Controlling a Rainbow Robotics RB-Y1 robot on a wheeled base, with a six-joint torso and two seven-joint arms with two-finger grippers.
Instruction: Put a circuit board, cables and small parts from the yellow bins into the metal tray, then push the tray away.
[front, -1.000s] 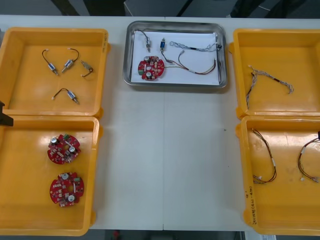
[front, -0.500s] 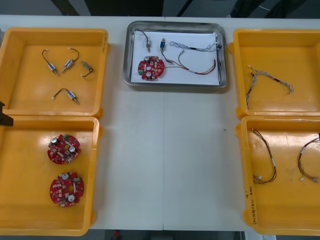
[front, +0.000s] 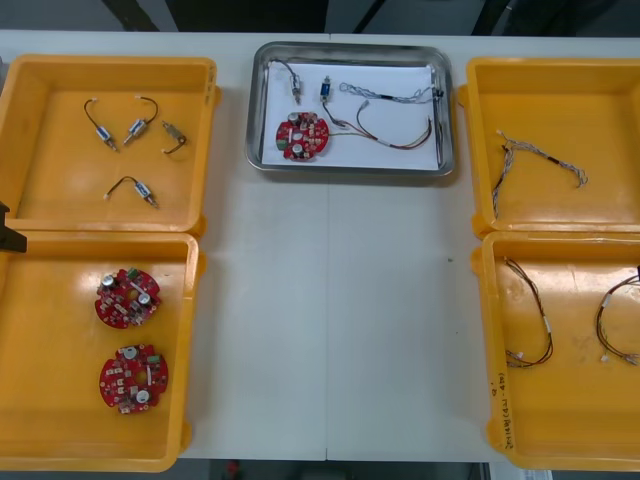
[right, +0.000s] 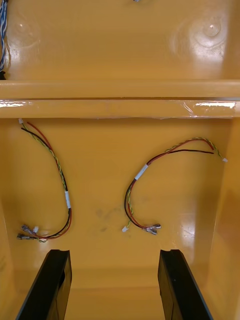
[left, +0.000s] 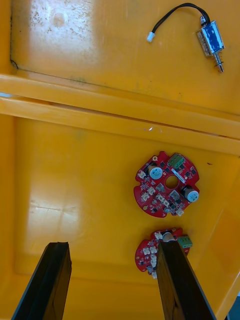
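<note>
The metal tray (front: 350, 170) sits at the table's far middle, white inside. It holds a red circuit board (front: 302, 135), two small metal parts (front: 296, 92), a blue and white cable (front: 390, 95) and a red and yellow cable (front: 385, 132). My left gripper (left: 112, 280) hangs open over the near left bin (left: 75, 200), above two circuit boards (left: 167, 184). Over the near right bin (right: 100, 150), my right gripper (right: 114, 285) is open above two red and yellow cables (right: 150, 190). Neither gripper holds anything.
The far left bin (front: 60, 170) holds several small metal parts (front: 134, 128). A twisted cable (front: 520, 155) lies in the far right bin (front: 540, 205). Bare table runs between the bins, in front of the tray.
</note>
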